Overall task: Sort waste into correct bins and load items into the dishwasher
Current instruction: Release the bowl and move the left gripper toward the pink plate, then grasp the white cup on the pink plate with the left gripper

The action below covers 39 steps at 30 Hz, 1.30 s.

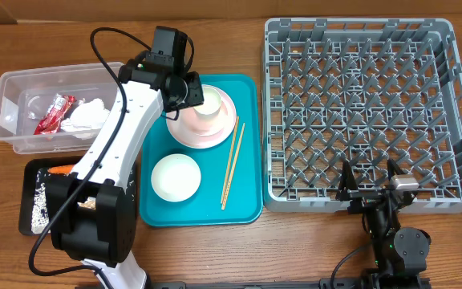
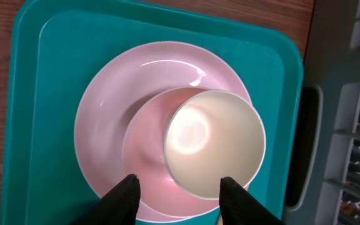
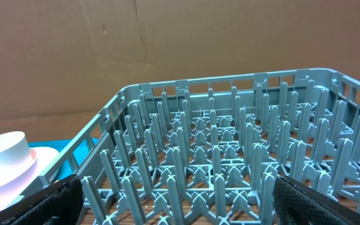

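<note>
Overhead: left pincer (image 1: 184, 87) sits over the white cup (image 1: 208, 100) on the pink plate (image 1: 195, 136), teal tray (image 1: 247, 201) on the desk (image 1: 295, 249). Left wrist: it's released, fingers (image 2: 120, 199) apart by the cup. Right wrist: right pincer (image 3: 180, 200) spread wide, facing the grey dish rack (image 3: 230, 144).

Overhead straight down — left wrist close over cup (image 2: 214, 144), right wrist low across rack (image 3: 230, 162) — cup shared.
</note>
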Tool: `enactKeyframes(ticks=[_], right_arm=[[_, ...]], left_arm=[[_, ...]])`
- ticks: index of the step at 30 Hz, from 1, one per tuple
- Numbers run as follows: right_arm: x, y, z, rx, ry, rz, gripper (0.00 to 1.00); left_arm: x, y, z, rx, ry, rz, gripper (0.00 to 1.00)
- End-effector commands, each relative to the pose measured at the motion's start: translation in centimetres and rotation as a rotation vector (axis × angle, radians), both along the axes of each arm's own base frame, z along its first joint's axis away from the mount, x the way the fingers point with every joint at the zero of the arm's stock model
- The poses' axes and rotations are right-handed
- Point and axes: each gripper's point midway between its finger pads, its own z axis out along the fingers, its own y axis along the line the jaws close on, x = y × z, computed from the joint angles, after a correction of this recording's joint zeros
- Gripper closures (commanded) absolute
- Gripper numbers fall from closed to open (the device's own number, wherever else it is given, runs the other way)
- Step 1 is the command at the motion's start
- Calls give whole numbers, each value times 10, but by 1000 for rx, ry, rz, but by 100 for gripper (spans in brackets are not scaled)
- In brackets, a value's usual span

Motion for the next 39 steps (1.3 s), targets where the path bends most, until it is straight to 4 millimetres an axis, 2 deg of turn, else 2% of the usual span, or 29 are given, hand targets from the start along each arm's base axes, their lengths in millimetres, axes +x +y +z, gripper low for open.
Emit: enactKeyframes(ticks=[1,6,13,16,19,24,25,31,39], right_arm=[[0,-1,-1,0,-7,-5,0],[0,-1,-1,0,-7,-5,0],[0,-1,-1,0,-7,-5,0],[0,-1,-1,0,-7,-5,0],[0,-1,-1,0,-7,-5,0],[0,-1,-1,0,-7,-5,0],[0,-1,-1,0,-7,-5,0],[0,-1,-1,0,-7,-5,0],[0,-1,-1,0,-7,-5,0]], left_arm=[[2,-5,-7,-11,15,9,57],[3,-3,-21,5,42,15,56],[2,-6,-55,7,120,19,57],[3,-8,-63,-1,135,14,62],[4,-8,-62,-2,131,15,76],[4,-10,-61,-12,130,11,92],[4,-12,-60,-24,131,5,96],[9,-17,-40,-54,119,-6,96],[5,-9,19,-62,102,-12,96]])
